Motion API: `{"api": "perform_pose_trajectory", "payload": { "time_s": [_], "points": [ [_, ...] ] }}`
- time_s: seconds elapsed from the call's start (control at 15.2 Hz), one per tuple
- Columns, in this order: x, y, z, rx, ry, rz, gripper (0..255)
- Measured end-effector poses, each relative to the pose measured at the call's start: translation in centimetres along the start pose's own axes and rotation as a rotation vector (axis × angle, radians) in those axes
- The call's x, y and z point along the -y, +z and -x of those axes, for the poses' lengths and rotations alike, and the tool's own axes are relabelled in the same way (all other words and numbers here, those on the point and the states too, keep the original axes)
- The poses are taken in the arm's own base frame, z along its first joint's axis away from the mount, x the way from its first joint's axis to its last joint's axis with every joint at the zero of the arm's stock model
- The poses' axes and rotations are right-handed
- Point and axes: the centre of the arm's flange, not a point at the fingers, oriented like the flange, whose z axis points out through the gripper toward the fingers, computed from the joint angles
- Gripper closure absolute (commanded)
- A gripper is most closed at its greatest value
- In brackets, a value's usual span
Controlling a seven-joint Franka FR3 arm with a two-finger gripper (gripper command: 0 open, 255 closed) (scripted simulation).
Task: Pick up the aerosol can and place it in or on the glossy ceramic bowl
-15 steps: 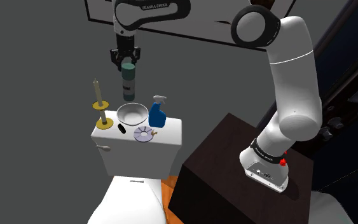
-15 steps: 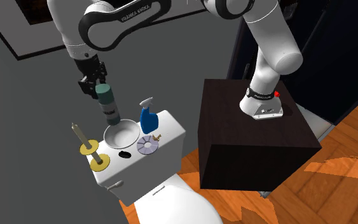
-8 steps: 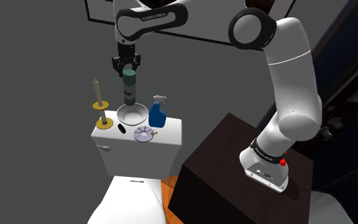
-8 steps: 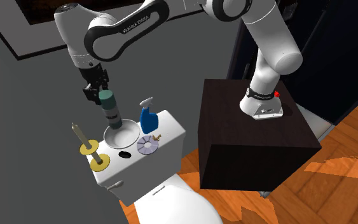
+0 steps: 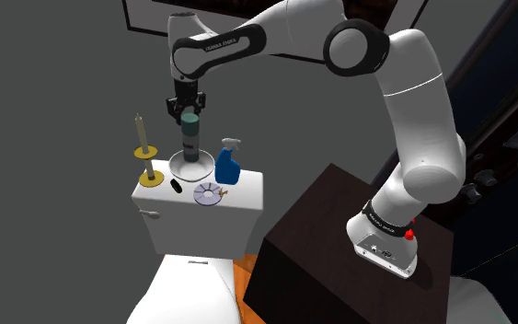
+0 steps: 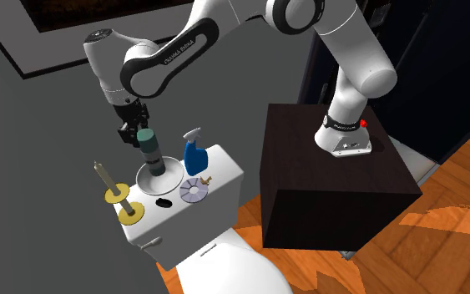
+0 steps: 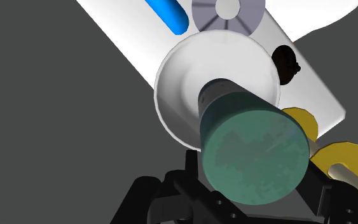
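The can (image 5: 190, 143) is clasped near its cap by the fingers of the gripper (image 5: 185, 103), and it is held upright with its lower end inside the white bowl (image 5: 208, 164) on the toilet tank lid (image 5: 247, 189); whether the base already rests on the bowl's floor cannot be told. The step in hand is judged to be the placing; it would be done well if the can were lowered straight down until it is borne by the bowl, the fingers then parted evenly, and the gripper lifted vertically so that the cap is not dragged; on a curved floor the tall can may be expected to lean or tip, so a gentle release is advised. In the shoulder view a blue spray bottle (image 5: 227, 164) stands at three o'clock of the bowl, close by, and a candle (image 5: 140, 136) at nine o'clock; both should be left untouched. On the arm's forward link (image 5: 222, 43) the lettering "FRANKA EMIKA" can be read; no label can be made out on the can or the bottle.
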Motion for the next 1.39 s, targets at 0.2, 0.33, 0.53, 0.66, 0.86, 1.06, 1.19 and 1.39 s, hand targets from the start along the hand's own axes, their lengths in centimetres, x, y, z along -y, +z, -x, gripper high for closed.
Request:
{"api": "perform_pose_trajectory", "payload": {
  "time_s": [0.2, 0.33, 0.53, 0.66, 0.86, 1.06, 1.19, 1.39],
  "points": [
    [-0.1, 1.5, 0.0, 0.0, 0.0, 0.0, 255],
    [-0.1, 2.5, 0.0, 0.0, 0.0, 0.0, 255],
    [-0.1, 2.9, 0.0, 0.0, 0.0, 0.0, 255],
    [-0.1, 2.9, 0.0, 0.0, 0.0, 0.0, 255],
    [-0.1, 2.9, 0.0, -0.001, 0.0, 0.0, 0],
    [-0.1, 2.8, 0.0, -0.001, 0.0, 0.0, 0],
    [-0.1, 2.8, 0.0, -0.001, 0.0, 0.0, 0],
    [0.0, 0.3, 0.0, -0.002, 0.0, -0.001, 0]
  ]
}}
